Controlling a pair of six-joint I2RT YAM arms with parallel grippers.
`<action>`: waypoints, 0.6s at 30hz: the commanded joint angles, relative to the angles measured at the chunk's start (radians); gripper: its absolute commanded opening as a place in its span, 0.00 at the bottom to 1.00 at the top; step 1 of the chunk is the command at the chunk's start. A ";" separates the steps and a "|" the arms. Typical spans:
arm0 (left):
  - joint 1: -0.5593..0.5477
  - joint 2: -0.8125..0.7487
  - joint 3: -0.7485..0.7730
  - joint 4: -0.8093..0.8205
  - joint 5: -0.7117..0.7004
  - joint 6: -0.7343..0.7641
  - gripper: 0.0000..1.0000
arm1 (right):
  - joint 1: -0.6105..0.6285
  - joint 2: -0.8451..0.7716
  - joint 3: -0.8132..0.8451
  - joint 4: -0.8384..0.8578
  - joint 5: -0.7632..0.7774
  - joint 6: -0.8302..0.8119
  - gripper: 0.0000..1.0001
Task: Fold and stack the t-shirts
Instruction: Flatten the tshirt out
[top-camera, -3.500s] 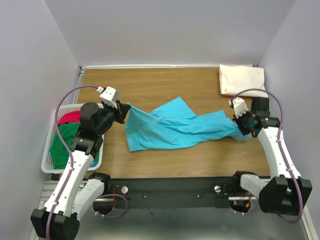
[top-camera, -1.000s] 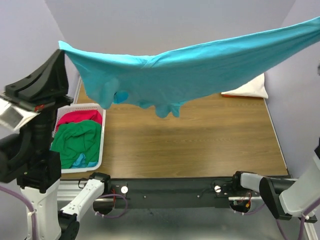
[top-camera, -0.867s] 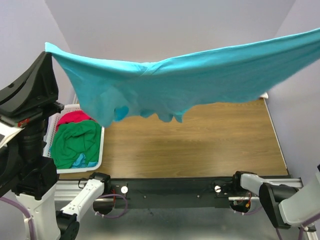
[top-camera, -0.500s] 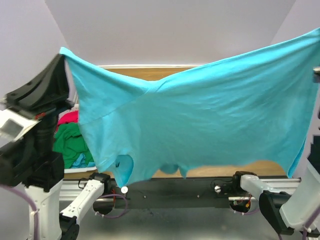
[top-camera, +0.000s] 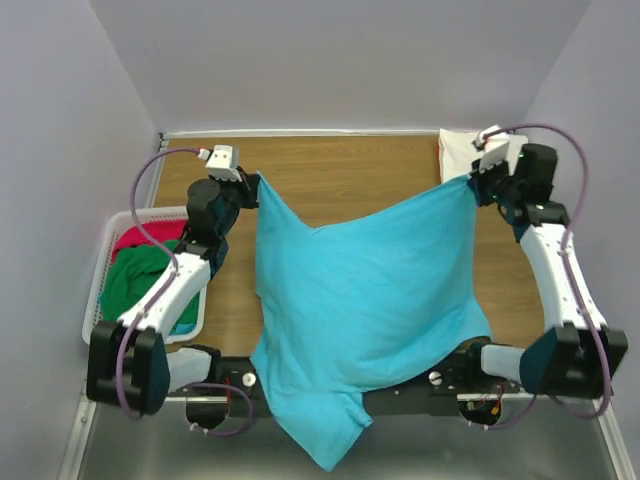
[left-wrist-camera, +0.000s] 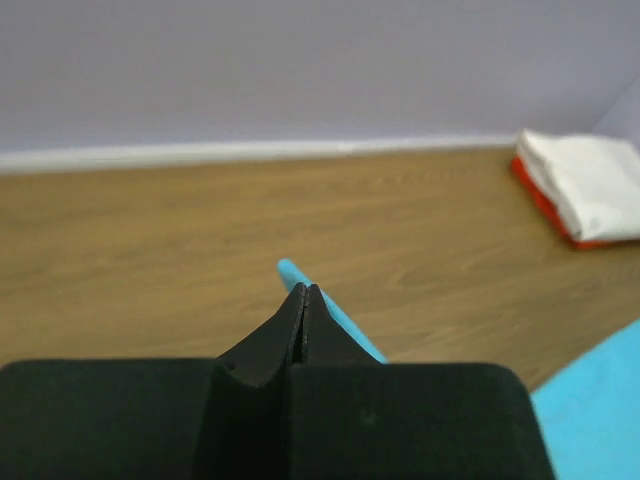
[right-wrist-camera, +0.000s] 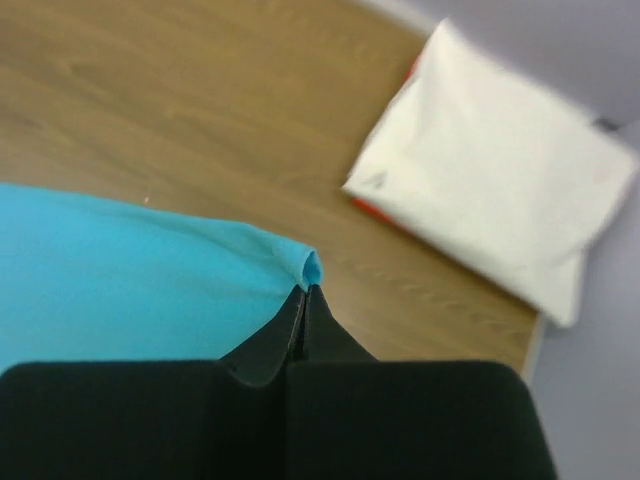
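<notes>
**Turquoise t-shirt (top-camera: 360, 300) held up at its two far corners, body trailing toward the near edge**

Hangs spread in the air above the middle of the table (top-camera: 340, 165), long axis running far to near, lower part spilling past the near edge in front of the arms. Shows a mostly smooth face, a slack top edge sagging between the two grips, and a few shallow creases fanning from the left corner. Ends in a bunched tip at the overhang; sleeve or hem, cannot tell.

Held at the far-left corner by the left gripper (top-camera: 248, 188), fingers pressed fully together on a thin point of cloth in the left wrist view. Held at the far-right corner by the right gripper (top-camera: 476, 186), closed likewise on a small rolled edge. Places all the cloth nearward of both sets of fingers, about equally close to either arm.

Judged as the laying-out step before any fold. Probably calls for drawing both corners farther back so that the lower part comes down onto the wood.

Farther out: a folded cream-white t-shirt (right-wrist-camera: 490, 170) on an orange t-shirt (left-wrist-camera: 545, 208) at the far-right corner, just beside the right gripper. At the left edge, a white basket (top-camera: 92, 318) holding a red t-shirt (top-camera: 140, 240) and a green t-shirt (top-camera: 140, 285).
</notes>
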 joint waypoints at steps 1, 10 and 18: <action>0.010 0.237 0.105 0.122 -0.014 -0.050 0.00 | 0.005 0.177 -0.104 0.261 -0.135 0.079 0.00; 0.058 0.746 0.509 -0.082 0.124 -0.073 0.00 | 0.005 0.591 0.066 0.359 -0.052 0.131 0.00; 0.086 0.837 0.652 -0.170 0.159 -0.052 0.00 | -0.001 0.596 0.090 0.362 0.035 0.147 0.00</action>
